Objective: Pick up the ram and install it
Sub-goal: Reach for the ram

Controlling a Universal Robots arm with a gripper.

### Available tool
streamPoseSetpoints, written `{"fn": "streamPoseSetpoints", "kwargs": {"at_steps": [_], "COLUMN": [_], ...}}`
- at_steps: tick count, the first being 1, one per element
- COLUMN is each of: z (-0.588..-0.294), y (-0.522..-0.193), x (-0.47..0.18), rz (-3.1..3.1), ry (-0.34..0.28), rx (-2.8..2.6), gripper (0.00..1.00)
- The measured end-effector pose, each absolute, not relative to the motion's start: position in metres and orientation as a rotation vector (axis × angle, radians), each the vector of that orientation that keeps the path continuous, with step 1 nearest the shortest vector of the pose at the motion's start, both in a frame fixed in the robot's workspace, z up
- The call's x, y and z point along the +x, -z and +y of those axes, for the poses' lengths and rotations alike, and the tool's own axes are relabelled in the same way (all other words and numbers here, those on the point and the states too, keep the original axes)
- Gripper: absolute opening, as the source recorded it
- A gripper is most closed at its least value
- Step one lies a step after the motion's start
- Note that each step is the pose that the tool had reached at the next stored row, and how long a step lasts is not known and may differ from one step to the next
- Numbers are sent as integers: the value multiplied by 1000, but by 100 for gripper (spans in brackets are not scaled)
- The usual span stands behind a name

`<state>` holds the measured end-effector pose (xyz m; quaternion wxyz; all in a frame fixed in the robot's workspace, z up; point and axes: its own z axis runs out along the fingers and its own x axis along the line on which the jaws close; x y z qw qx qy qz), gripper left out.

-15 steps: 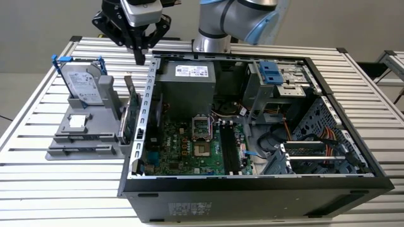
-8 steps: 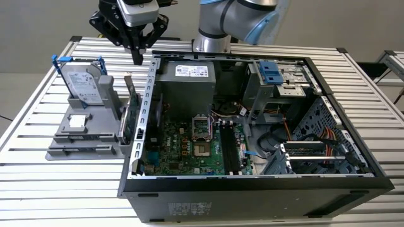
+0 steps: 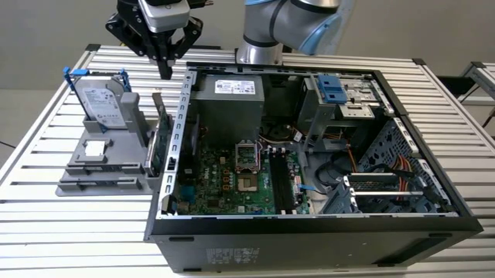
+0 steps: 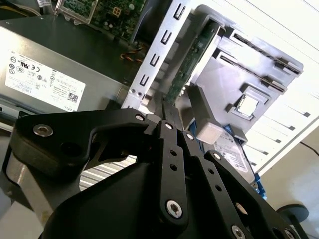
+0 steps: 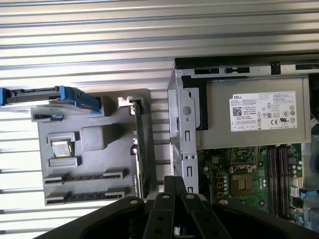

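Ram (image 5: 84, 195), seemingly racked, apart from jaws

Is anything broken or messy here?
Nothing looks broken or spilled. The computer case lies open with its side off, and the hard drive and green card stand neatly in the gray holder. The gripper hangs above the holder.

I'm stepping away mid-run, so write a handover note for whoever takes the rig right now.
Gripper: shut, empty, hanging above the holder on its side next to the case, by the upright card.
Ram: seemingly the dark strip in a holder slot, untouched.
Done: nothing yet.
Left: pick up the ram and seat it in the board slots.
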<state>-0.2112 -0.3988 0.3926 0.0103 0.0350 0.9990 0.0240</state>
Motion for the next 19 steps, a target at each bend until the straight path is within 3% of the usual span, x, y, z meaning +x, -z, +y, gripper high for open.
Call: {"fn": "streamPoseSetpoints", "kwargs": {"at_steps": [19], "z": [-399], "y": [-393], "x": [-221], "rz": [3118], "ry": [-75], "rx": [109], "gripper": [0]}}
